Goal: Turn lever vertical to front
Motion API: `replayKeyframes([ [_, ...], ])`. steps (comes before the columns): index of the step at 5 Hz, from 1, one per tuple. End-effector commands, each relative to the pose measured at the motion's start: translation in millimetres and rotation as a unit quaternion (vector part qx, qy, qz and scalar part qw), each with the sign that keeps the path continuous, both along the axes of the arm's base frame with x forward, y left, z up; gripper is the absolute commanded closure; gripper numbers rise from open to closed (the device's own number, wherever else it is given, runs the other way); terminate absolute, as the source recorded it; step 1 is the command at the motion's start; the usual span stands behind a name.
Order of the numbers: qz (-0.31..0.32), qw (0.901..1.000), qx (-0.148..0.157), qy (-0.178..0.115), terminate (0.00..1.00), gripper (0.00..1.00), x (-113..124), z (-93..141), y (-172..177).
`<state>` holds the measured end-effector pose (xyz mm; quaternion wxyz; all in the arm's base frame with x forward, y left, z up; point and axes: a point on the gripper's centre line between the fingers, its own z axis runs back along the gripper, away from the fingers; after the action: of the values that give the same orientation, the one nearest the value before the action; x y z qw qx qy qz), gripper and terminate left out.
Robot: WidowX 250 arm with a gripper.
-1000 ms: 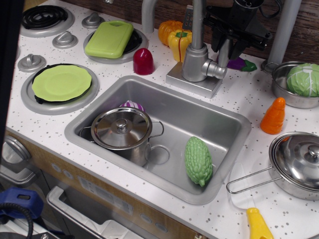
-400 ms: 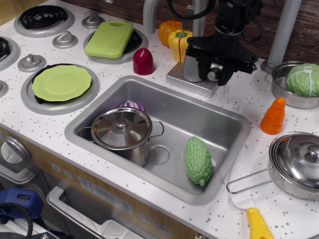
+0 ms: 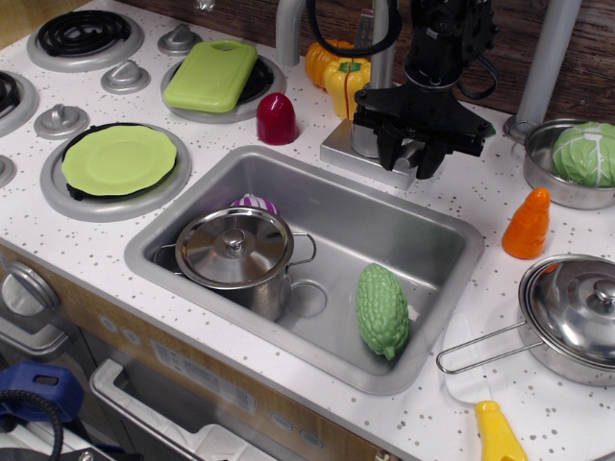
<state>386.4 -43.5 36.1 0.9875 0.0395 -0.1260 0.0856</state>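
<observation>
The lever [image 3: 411, 151], a slim silver-grey plastic piece, is seen only in part on the faucet's smooth cylindrical body [image 3: 368, 134] near the worktop's back edge. It is flanked by the fingers of the black gripper [image 3: 409, 158], which are set slightly apart; whether it is actually clasped cannot be told. In front, the rectangular metal sink [image 3: 437, 288] holds a bumpy green gourd [image 3: 382, 309].

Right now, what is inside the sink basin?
In the sink stand a lidded steel pot and a green bumpy vegetable. A purple-and-white object peeks out behind the pot; the pot hides most of it.
</observation>
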Motion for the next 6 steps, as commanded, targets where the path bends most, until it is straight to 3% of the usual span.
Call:
replayKeyframes([
  [1,-0.005,0.9998,-0.019,-0.010,0.00,1.00,-2,5,-13],
  [2,-0.009,0.9998,-0.016,-0.008,0.00,1.00,-1,5,-11],
  [3,-0.014,0.9998,-0.013,0.003,0.00,0.00,0,10,-9],
  [6,-0.043,0.9947,0.033,0.088,0.00,0.00,-14,41,-6],
])
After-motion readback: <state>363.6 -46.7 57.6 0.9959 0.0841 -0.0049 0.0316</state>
